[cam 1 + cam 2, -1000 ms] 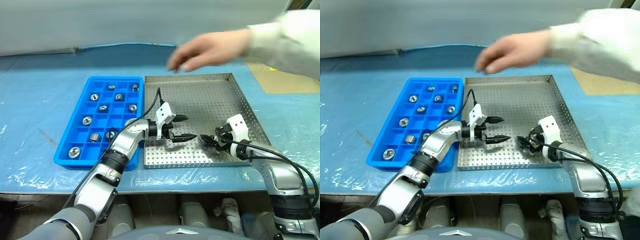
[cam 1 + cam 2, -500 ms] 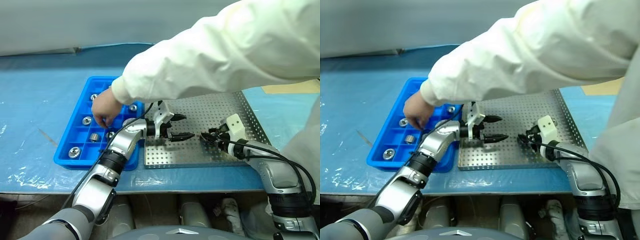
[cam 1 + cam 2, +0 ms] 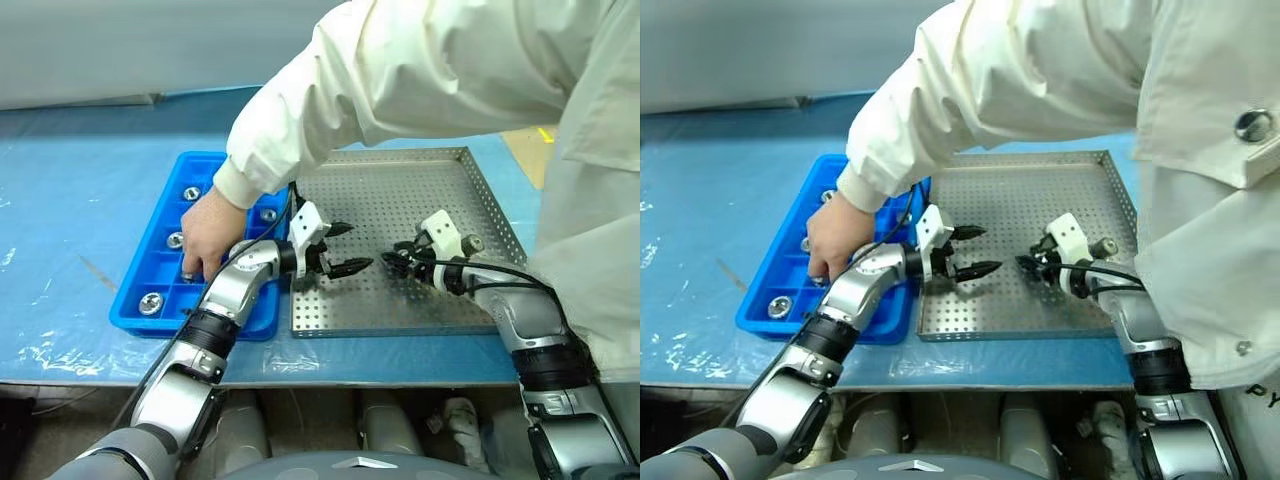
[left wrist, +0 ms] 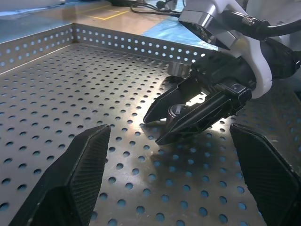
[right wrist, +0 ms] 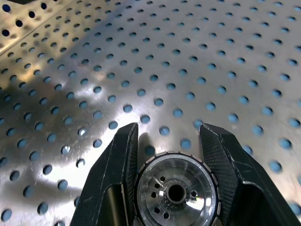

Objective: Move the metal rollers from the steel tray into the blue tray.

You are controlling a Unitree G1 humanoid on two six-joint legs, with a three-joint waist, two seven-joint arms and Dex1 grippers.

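**Blue-covered bench against a pale wall**

A wide worktable covered in a thin, wrinkled, glossy blue plastic sheet (image 3: 80,200) fills the scene. Its near front edge runs straight across, with a dark space below it. Behind the table's far edge stands a plain pale grey wall (image 3: 120,45), evenly lit. At the far right, a flat tan cardboard-coloured panel (image 3: 522,150) lies on the blue sheet, bearing a short yellow mark. Soft highlights glint off the creases in the sheet near the front left corner.

The only text that can be read is the letters "PY" low on the person's pale coat: the steel tray (image 3: 480,200), the blue tray (image 3: 160,262) and the person's pale sleeve (image 3: 330,110) are unmarked (no print visible on them).
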